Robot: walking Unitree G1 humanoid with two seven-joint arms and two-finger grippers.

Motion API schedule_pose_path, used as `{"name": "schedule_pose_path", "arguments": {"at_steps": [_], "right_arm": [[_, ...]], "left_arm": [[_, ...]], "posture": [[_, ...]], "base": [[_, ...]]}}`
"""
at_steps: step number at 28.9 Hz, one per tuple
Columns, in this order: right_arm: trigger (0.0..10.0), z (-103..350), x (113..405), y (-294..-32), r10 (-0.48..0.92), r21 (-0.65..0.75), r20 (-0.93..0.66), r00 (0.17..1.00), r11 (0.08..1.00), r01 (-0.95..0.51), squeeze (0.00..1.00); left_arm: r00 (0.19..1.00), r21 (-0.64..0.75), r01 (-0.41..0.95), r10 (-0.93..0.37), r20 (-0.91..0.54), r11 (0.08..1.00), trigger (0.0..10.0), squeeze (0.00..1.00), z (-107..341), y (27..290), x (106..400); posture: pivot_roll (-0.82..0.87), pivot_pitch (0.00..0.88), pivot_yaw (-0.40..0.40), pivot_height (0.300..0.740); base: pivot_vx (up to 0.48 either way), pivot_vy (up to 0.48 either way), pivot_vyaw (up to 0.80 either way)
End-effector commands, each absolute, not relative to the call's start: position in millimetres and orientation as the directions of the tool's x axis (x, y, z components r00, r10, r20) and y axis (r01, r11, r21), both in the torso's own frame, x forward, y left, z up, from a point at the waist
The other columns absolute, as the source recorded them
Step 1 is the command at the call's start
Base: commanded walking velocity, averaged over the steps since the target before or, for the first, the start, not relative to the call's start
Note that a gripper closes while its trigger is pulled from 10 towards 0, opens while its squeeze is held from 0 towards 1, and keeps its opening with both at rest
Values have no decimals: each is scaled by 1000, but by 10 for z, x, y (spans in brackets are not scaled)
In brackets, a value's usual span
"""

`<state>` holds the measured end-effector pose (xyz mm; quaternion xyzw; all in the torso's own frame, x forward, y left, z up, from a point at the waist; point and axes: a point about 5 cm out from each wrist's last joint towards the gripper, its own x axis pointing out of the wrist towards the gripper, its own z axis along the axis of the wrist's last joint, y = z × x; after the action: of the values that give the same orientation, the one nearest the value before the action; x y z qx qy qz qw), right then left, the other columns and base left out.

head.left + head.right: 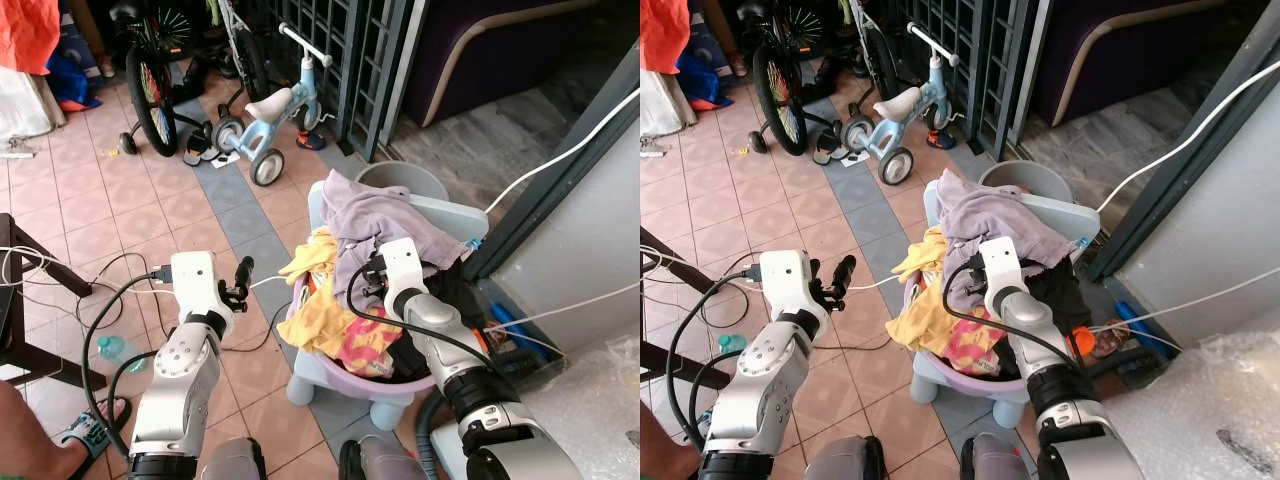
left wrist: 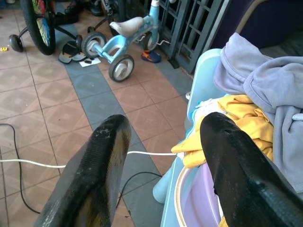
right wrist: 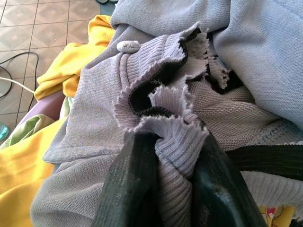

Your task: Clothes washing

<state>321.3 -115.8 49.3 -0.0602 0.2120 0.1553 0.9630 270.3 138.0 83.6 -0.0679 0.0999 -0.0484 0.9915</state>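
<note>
Lilac knit cardigan (image 3: 161,118) lies bunched on top of a heap of clothes in a purple basin (image 1: 395,380), which sits on a pale blue plastic chair (image 1: 330,385) over the tiled floor (image 1: 130,220). The right gripper (image 3: 173,156) is down in that heap, its jaws closed on a ruffled fold of the cardigan, the ribbed cloth squeezed between the two black fingers (image 3: 128,189). A yellow garment (image 1: 320,320) spills over the near rim of the basin, and a grey-lilac sweatshirt (image 1: 385,215) is draped over the back of the chair. Dark clothing (image 1: 450,290) lies beside the right arm.

The left gripper (image 1: 240,280) hangs in the air just beside the basin, over the floor, with its jaws spread wide and nothing between them. A white cable (image 2: 147,153) runs across the tiles below it.

Farther off stand a small blue balance bike (image 1: 265,115) and a black bicycle (image 1: 150,85), with a grey bucket (image 1: 400,178) behind the chair. A person's foot in a sandal (image 1: 85,435) shows at the robot's left.
</note>
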Motion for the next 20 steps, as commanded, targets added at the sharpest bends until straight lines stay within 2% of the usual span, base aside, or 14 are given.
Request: {"name": "schedule_pose_path", "arguments": {"at_steps": [1, 8, 9, 13, 17, 19, 20], "right_arm": [[0, 432, 3183, -1121, 282, -19, -444, 850, 946, -324, 0], [0, 557, 3224, -1217, 198, 13, -324, 925, 979, -205, 0], [0, 625, 3236, -1220, 192, 45, -269, 944, 981, -187, 0], [0, 725, 3262, -1212, 193, 63, -199, 961, 981, -184, 0], [0, 983, 3286, -1259, 176, 110, -43, 983, 979, -170, 0], [0, 1185, 3264, -1301, 198, 89, 53, 979, 975, -202, 0], [0, 1185, 3264, -1301, 198, 89, 53, 979, 975, -202, 0]], "left_arm": [[978, -132, 89, -112, -178, 987, 10000, 0, 860, 1388, 2756], [981, -123, 95, -114, -156, 988, 10000, 0, 882, 1392, 2794], [981, -124, 97, -116, -156, 988, 10000, 0, 872, 1380, 2785], [981, -125, 100, -119, -155, 987, 10000, 0, 873, 1371, 2794], [981, -125, 107, -126, -150, 986, 10000, 0, 881, 1360, 2795], [983, -117, 99, -115, -145, 988, 10000, 0, 883, 1365, 2805], [983, -117, 99, -115, -145, 988, 10000, 0, 883, 1365, 2805]], "posture": [[-25, 76, -26, 740], [-22, 60, -25, 740], [-25, 61, -19, 740], [-34, 77, -12, 740], [-43, 71, -5, 740], [-53, 71, 2, 740], [-53, 71, 2, 740]], "base": [[0, 0, 0], [0, 0, 0], [0, 0, 0], [0, 0, 0], [0, 0, 0], [0, 0, 0], [0, 0, 0]]}}
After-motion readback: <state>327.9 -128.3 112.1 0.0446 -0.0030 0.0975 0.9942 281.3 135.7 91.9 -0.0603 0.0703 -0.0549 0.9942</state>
